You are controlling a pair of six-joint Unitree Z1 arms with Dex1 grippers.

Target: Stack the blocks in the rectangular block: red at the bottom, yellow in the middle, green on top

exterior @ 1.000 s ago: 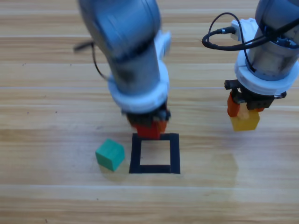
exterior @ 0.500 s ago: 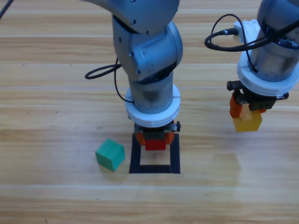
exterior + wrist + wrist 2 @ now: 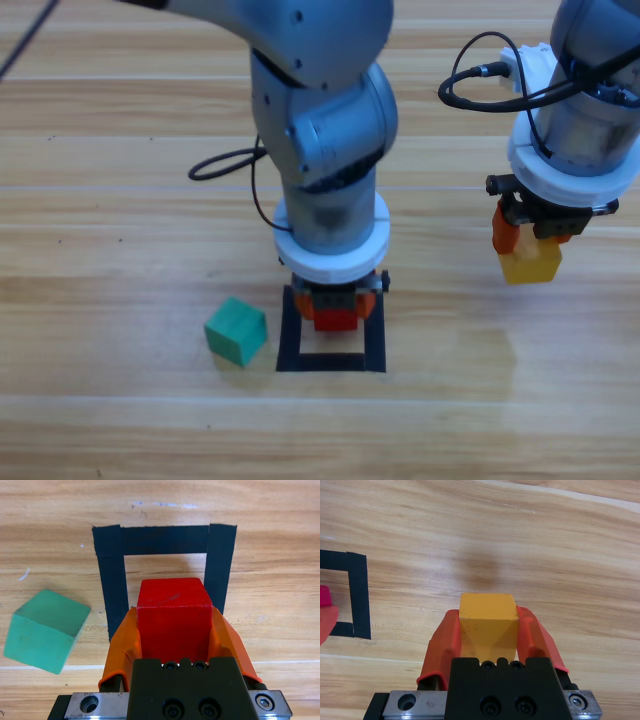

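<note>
From above, the left gripper (image 3: pixel 335 303) hangs over the upper part of the tape outline (image 3: pixel 374 335), its jaws clamped on the red cube (image 3: pixel 336 318), which sits over the outline's upper half; whether it touches the table cannot be told. The green cube (image 3: pixel 237 331) lies on the table just left of the outline, turned a little askew. Off to the right, well apart, the right gripper (image 3: pixel 530 245) waits with the yellow cube (image 3: pixel 529 262) pinched between its jaws. In the left wrist view the red cube (image 3: pixel 174 617) is gripped on two opposite flat faces, with the outline's hollow (image 3: pixel 165 575) just beyond it and the green cube (image 3: pixel 44 630) to one side. In the right wrist view the yellow cube (image 3: pixel 486 625) is held the same way. These look like light, rigid blocks with smooth faces (probably a bit slippery), so a square hold on opposite sides, low enough to leave the top free for stacking, seems best.
</note>
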